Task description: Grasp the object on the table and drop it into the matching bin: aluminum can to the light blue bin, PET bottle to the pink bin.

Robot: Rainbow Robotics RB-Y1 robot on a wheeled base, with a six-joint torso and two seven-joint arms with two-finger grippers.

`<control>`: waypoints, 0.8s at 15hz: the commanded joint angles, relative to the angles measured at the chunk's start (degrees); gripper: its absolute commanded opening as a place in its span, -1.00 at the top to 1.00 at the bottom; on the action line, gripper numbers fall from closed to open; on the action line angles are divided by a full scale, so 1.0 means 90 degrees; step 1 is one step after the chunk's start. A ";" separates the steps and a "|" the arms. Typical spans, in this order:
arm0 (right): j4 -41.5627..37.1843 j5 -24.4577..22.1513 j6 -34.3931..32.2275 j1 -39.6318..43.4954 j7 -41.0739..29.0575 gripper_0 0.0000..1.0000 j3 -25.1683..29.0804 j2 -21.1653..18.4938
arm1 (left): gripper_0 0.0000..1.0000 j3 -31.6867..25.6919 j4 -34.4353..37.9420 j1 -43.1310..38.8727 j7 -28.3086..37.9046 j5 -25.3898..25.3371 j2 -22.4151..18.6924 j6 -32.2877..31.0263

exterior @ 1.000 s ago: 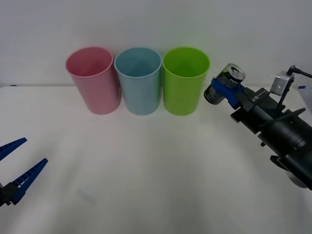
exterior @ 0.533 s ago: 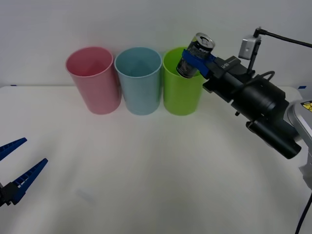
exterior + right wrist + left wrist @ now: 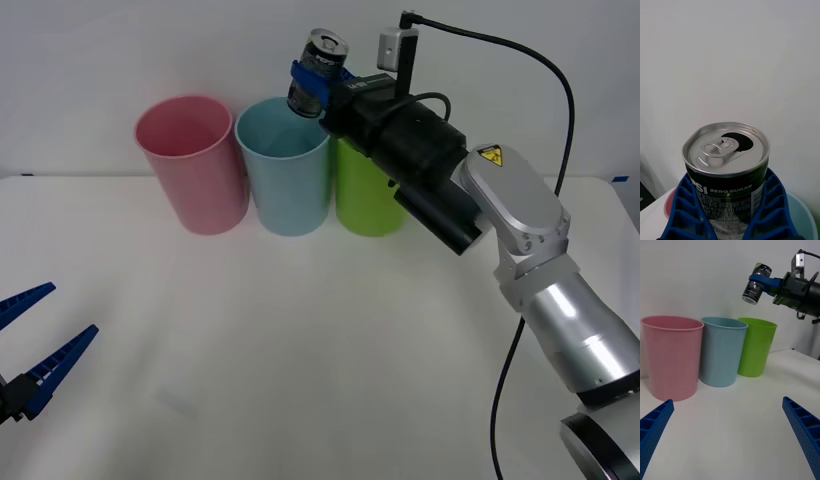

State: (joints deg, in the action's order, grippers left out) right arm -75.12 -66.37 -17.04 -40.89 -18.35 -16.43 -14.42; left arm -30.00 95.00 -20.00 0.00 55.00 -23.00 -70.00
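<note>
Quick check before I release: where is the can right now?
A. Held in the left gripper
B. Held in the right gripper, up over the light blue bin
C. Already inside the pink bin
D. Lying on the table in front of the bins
B: the right gripper clamps the aluminum can above the light blue bin's rim.

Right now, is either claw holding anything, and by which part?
The right claw grips the aluminum can by its side wall, below the lid. The left claw is open and holds nothing.
</note>
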 commanded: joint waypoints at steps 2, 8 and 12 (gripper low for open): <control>0.1013 -0.0272 0.0546 -0.0701 0.0135 1.00 -0.0010 0.0714 | -1.00 0.0000 0.0000 0.0000 0.0000 0.0000 0.0000 0.0000; 0.1354 -0.0341 0.1415 -0.0984 0.0243 1.00 -0.0469 0.0880 | -1.00 0.0000 0.0000 0.0000 0.0000 0.0000 0.0000 0.0000; 0.1354 -0.0341 0.1425 -0.0974 0.0291 1.00 -0.0459 0.0870 | -1.00 0.0000 0.0000 0.0000 0.0000 0.0000 0.0000 0.0000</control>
State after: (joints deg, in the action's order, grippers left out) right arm -62.93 -69.43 -4.21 -49.68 -15.85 -20.59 -6.58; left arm -30.00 95.00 -20.00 0.00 55.00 -23.00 -70.00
